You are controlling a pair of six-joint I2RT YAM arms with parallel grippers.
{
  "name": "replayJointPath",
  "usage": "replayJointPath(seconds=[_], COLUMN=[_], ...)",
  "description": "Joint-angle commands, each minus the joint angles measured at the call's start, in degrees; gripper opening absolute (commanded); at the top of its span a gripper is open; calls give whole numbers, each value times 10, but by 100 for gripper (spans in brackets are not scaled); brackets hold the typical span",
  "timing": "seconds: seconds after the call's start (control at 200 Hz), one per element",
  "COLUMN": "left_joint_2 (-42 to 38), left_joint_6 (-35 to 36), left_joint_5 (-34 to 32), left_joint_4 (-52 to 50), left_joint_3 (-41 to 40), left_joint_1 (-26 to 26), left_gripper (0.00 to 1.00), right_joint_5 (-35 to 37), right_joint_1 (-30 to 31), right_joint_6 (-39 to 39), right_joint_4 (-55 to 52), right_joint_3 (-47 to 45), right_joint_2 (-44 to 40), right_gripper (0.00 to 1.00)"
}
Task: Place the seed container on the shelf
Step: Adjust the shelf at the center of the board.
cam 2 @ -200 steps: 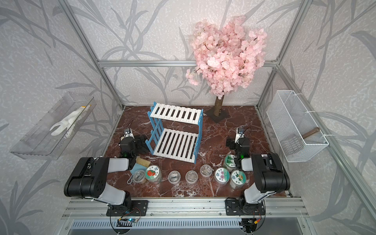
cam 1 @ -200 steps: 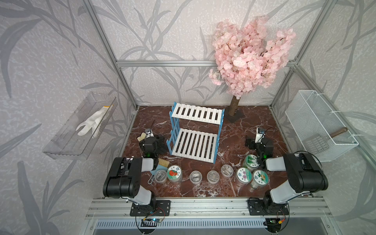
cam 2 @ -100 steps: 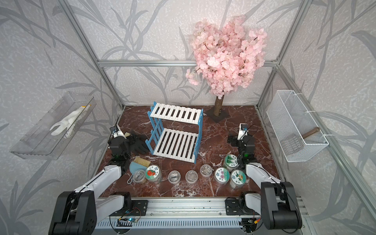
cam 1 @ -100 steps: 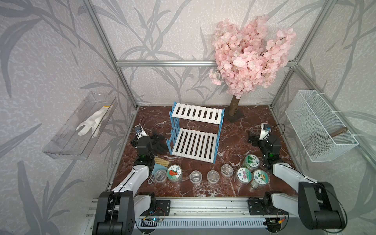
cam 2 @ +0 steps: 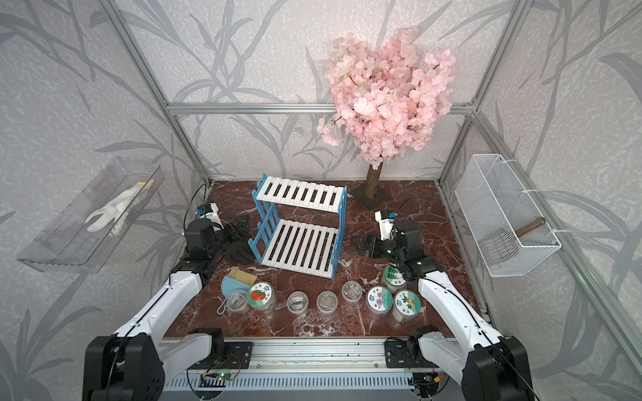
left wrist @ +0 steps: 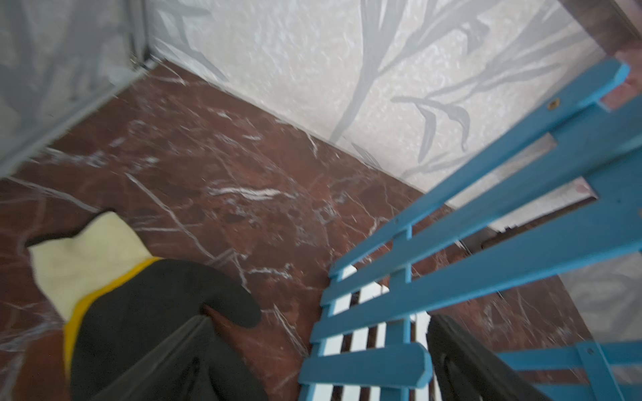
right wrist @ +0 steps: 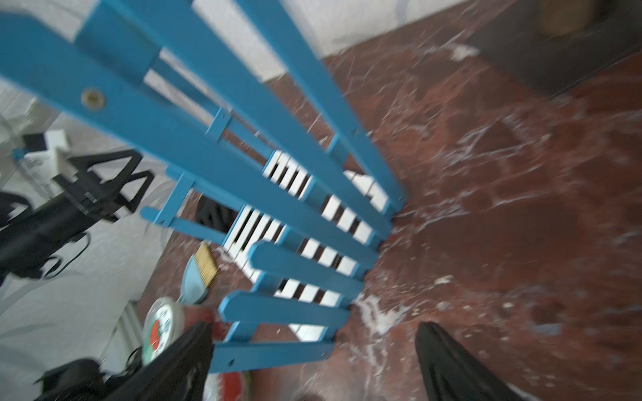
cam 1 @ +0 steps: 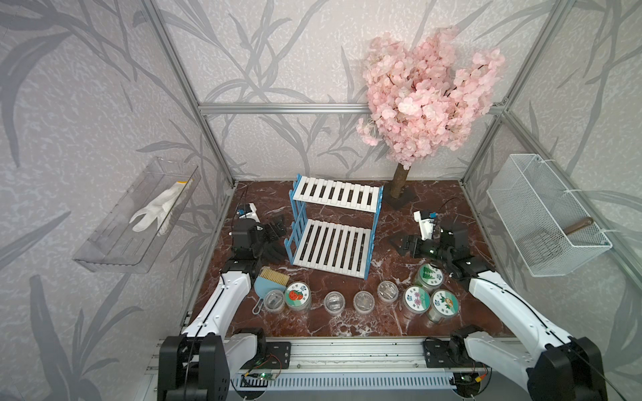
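1. The shelf (cam 1: 331,244), with blue ladder sides and white slatted boards, stands mid-frame on the red marbled bench (cam 1: 347,324) in both top views.
2. The seed containers (cam 1: 429,276) are all down on the bench, in a loose row across the lower centre of the frame, in front of the shelf and apart from it.
3. The strawberry-lidded one (cam 1: 297,295) is towards the left. The flower-lidded one (cam 1: 417,300) and the orange-pictured one (cam 1: 444,302) sit side by side towards the right.
4. Small clear jars (cam 1: 363,300) fill the gap between them.
5. The left arm (cam 1: 225,302) reaches up the left side of the frame. Its jaws are just left of the shelf, spread wide and holding nothing.
6. In the left wrist view, its fingers (left wrist: 166,361) sit at the bottom edge, with a black glove (left wrist: 156,312) and the shelf's blue frame beyond them.
7. The right arm (cam 1: 500,302) comes up the right side. Its jaws point towards the shelf from the right, wide apart and empty.
8. In the right wrist view, its fingers (right wrist: 448,361) look blurred, with the shelf's blue frame and marble between them.
9. A blue dustpan with a brush (cam 1: 265,284) lies at the left end of the row.
10. A pink blossom tree (cam 1: 427,104) stands at the upper right.
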Motion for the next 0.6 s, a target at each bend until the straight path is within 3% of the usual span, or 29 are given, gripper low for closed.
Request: replayJointPath(seconds=[0.0, 0.195, 0.335, 0.45, 0.595], left_joint_2=[27, 51, 51, 50, 63], left_joint_6=[-18, 10, 25, 4, -20], left_joint_5=[119, 138, 130, 142, 137], left_joint_4=[-36, -73, -99, -76, -50], left_joint_3=[23, 47, 55, 40, 34], left_joint_1=[-9, -63, -101, -125, -177], left_gripper=[100, 99, 98, 97, 97], right_joint_5=[-6, -49, -9, 8, -85], right_joint_1=[33, 60, 58, 17, -48], right_joint_6=[51, 109, 118, 115, 135], right_joint_4=[-13, 39, 36, -13, 27], right_joint_3=[20, 46, 51, 59, 37], right_joint_2=[24, 88, 101, 103, 105], right_gripper=[95, 94, 94, 91, 87])
